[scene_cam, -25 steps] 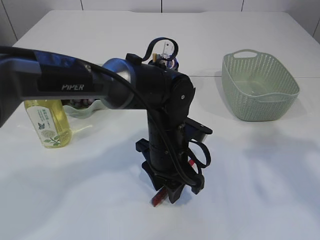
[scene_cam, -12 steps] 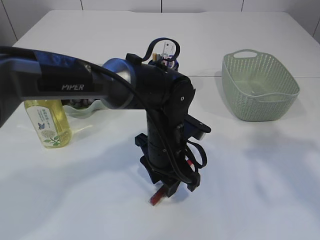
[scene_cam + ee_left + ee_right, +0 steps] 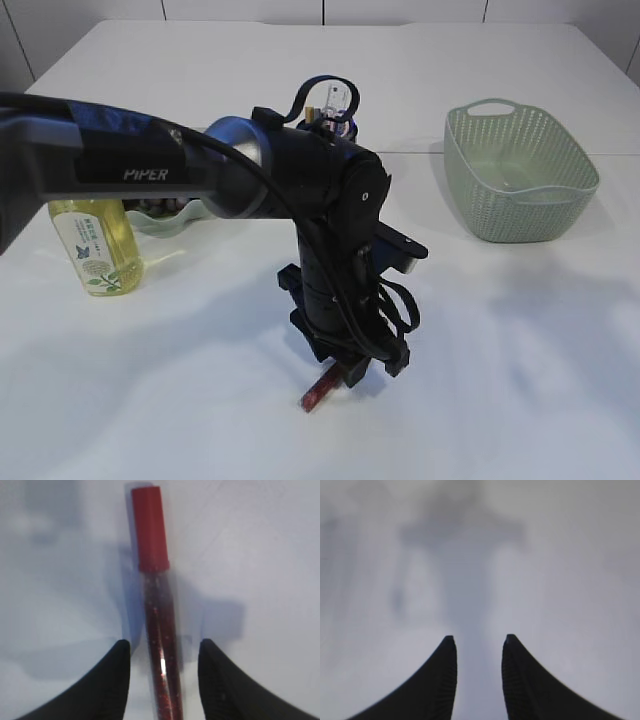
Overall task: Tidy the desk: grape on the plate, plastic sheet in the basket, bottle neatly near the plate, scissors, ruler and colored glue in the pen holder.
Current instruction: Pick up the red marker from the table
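On the far left of the exterior view the bottle (image 3: 97, 250) of yellow liquid stands upright, touching or just in front of the plate (image 3: 165, 222), whose dark contents, probably the grape, show only dimly behind the arm. In the middle, the left gripper (image 3: 345, 368) points straight down at the table over the colored glue (image 3: 318, 391), a red glitter tube lying flat on the white table (image 3: 520, 380), its red end poking out toward the camera from under the fingers. The left wrist view shows the tube (image 3: 157, 625) running lengthwise between the two black fingertips (image 3: 112, 680), red cap away from the wrist; the jaws are spread, with a gap on each side of the tube, so nothing is pinched yet. To do this step well, I would lower until the pads flank the tube's body, keep it centred so neither pad pushes it into a roll, and close across its narrow width, below the cap. Behind the arm stands the pen holder (image 3: 330, 120), with scissor handles and something more already in it. On the right sits the green basket (image 3: 520, 175). The right gripper (image 3: 479, 645) appears only in its own wrist view, fingers parted over blurred table, holding nothing.
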You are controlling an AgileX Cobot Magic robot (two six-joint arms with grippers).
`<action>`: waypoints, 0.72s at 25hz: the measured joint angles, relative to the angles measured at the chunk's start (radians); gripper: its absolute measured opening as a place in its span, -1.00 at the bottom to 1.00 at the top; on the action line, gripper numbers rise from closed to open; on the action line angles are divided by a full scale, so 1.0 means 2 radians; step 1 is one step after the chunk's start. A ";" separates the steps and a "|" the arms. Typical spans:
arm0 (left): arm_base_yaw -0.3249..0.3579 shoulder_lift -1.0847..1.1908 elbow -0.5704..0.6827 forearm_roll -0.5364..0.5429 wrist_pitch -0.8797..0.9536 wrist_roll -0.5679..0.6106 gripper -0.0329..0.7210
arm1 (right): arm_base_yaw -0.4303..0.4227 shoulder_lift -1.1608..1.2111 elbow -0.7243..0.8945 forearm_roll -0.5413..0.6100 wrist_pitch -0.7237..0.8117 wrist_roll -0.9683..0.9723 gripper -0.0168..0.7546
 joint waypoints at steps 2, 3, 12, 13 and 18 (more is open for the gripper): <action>0.000 0.000 0.000 -0.003 -0.001 0.000 -0.04 | 0.000 0.000 0.000 -0.001 0.000 0.000 -0.28; 0.000 0.000 0.000 -0.004 -0.001 0.000 -0.04 | 0.000 0.000 0.000 -0.002 0.000 0.000 -0.28; 0.000 0.000 0.000 -0.006 -0.001 0.000 -0.04 | 0.000 0.000 0.000 -0.003 0.000 0.000 -0.28; 0.000 0.000 0.000 -0.006 -0.001 0.000 -0.04 | 0.000 0.000 0.000 -0.003 0.000 0.000 -0.28; 0.000 0.002 0.000 -0.006 -0.001 0.000 -0.04 | 0.000 0.000 0.000 -0.004 0.000 0.000 -0.28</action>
